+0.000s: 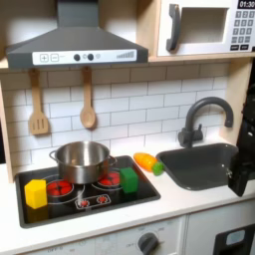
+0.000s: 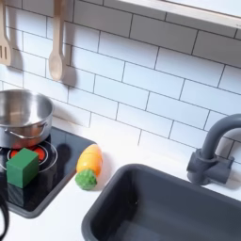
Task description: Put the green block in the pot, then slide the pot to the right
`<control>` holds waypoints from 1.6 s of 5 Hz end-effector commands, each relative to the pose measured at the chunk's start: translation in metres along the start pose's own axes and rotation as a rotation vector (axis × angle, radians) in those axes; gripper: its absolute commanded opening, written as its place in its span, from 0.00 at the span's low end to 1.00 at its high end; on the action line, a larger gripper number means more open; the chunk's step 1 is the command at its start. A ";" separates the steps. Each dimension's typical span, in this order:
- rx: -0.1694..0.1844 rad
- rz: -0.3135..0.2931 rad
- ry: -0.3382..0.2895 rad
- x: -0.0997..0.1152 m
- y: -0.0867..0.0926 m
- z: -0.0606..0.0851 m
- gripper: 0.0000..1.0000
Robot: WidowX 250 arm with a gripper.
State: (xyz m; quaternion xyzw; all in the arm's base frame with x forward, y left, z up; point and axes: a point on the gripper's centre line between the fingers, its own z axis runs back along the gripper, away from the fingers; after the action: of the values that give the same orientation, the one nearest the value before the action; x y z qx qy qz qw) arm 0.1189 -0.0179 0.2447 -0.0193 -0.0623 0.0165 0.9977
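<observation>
In the first exterior view, the green block [image 1: 128,180] sits on the stovetop [image 1: 70,204] just beside the silver pot [image 1: 82,161]; the gripper [image 1: 242,171] at the right edge is too blurred to tell its state. In the second exterior view, the green block [image 2: 23,167] stands close before the pot [image 2: 21,115], so a descending finger could knock the pot or tip the cube.

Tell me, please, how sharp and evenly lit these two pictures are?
In the first exterior view everything is soft and low in detail, with highlights glinting on the pot; in the second exterior view the pot shows bright reflections, and the green block is slightly blurred.
</observation>
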 end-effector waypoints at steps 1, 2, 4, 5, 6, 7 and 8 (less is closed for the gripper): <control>0.000 0.000 0.000 0.000 0.000 0.000 1.00; 0.027 0.029 -0.027 0.020 0.003 -0.002 1.00; 0.066 0.059 -0.022 0.046 0.017 -0.013 1.00; 0.085 0.063 -0.027 0.058 0.027 -0.016 1.00; 0.097 0.062 -0.041 0.073 0.036 -0.019 1.00; 0.113 0.089 -0.037 0.087 0.045 -0.023 1.00; 0.121 0.100 -0.043 0.102 0.054 -0.026 1.00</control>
State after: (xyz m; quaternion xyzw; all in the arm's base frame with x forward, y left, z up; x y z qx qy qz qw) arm 0.2228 0.0386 0.2300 0.0383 -0.0830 0.0700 0.9933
